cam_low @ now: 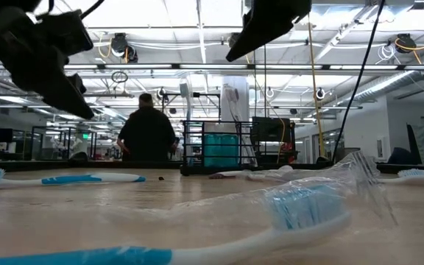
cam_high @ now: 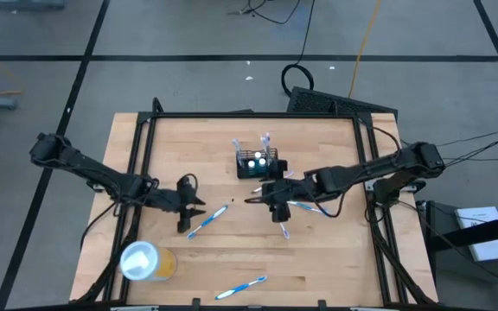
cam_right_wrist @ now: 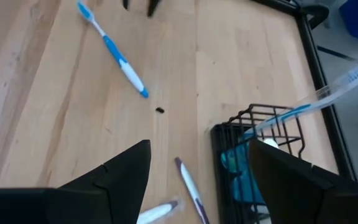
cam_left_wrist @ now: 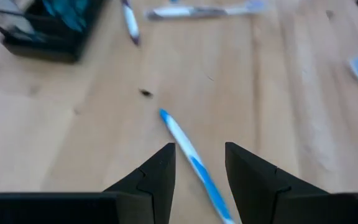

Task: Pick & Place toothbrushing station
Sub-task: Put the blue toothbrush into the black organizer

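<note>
1. The small black wire-mesh rectangular holder [cam_high: 258,164] stands upright on the light wooden table [cam_high: 318,250], toward its far middle, with a toothbrush poking out.
2. The right gripper [cam_high: 277,201] hovers just in front of the holder, fingers spread wide, grasping nothing.
3. The left gripper [cam_high: 190,207] hangs over the table's left half, fingers parted above a blue-and-white toothbrush [cam_high: 210,219], not clasping it.
4. A yellow cup with white lid [cam_high: 144,261] lies near the front left corner.

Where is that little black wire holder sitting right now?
From above, the black wire holder sits near the table's far middle, just beyond the right gripper, with a wrapped toothbrush standing in it.
</note>
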### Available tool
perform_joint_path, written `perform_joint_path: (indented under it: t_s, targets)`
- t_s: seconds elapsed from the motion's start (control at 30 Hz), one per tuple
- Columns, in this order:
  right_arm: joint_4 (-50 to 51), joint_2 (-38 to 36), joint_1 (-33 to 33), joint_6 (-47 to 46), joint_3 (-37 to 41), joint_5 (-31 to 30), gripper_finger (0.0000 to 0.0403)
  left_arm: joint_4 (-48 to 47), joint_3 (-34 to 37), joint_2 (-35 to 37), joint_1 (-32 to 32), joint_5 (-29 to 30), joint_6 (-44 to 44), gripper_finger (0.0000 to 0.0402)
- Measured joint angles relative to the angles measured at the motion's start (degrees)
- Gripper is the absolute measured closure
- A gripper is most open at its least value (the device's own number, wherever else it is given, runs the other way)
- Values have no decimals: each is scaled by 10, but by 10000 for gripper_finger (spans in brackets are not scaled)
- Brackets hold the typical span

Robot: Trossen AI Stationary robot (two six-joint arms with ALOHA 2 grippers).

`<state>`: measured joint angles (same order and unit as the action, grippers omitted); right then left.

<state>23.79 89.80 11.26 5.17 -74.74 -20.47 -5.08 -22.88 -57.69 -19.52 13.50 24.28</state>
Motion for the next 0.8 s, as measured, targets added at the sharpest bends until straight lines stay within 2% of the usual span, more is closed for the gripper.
perform_joint_path:
  t_s: [0.13,0.2,0.37,0.5,0.8]
  targets:
    - [17,0,14,-6,0,-15,142,-68,-51,-37,-35,-15,40,259]
    - [23,0,22,-13,0,-23,142,-72,-72,-63,-49,-35,59,259]
    - [42,0,46,-30,0,-36,142,-126,-124,-170,-64,-79,114,259]
    - [69,0,65,-50,0,-50,142,-198,-167,-233,-71,-79,140,259]
    - [117,0,111,-97,0,-70,142,-306,-192,-248,-91,-121,205,259]
